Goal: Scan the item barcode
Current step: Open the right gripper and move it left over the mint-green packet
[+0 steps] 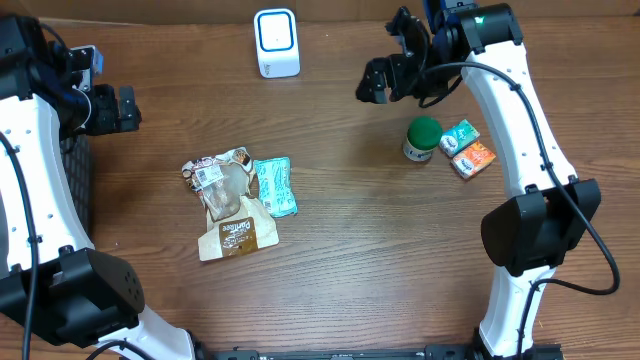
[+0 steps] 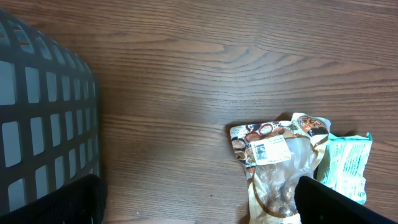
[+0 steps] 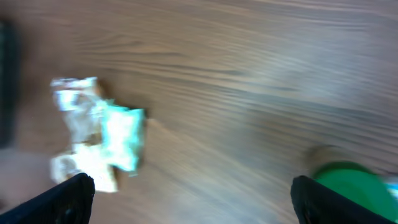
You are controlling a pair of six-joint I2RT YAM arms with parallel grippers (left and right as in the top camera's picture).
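Currently you have nothing in hand. The left fingers (image 2: 339,204) stand wide apart with only bare wood and part of a snack bag showing between them. The right fingers (image 3: 339,202) are spread just as wide and empty, though that wrist view is blurred.

The scanner (image 1: 276,42) sits at the top centre of the overhead frame, white with a blue-rimmed window. It is set back from the goods, so a barcode most likely has to be carried up to it across the surface (image 1: 350,260).

Your candidates lie in two groups:
- **Right of the frame:** a green-lidded jar (image 1: 423,138) stands upright with a teal sachet (image 1: 460,134) and an orange sachet (image 1: 474,159) just beside it. The right fingers hover to the upper left of the jar, between it and the scanner, so the jar looks the likeliest item for that arm.
- **Left of centre:** a brown snack bag with a clear window lies with its white label up. A teal packet (image 1: 274,186) touches its right edge.

The left arm hangs near the dark basket (image 2: 43,112) at the left edge, which is probably where scanned goods go. By my reading, no item is at the scanner yet, so the scan itself is not yet done.
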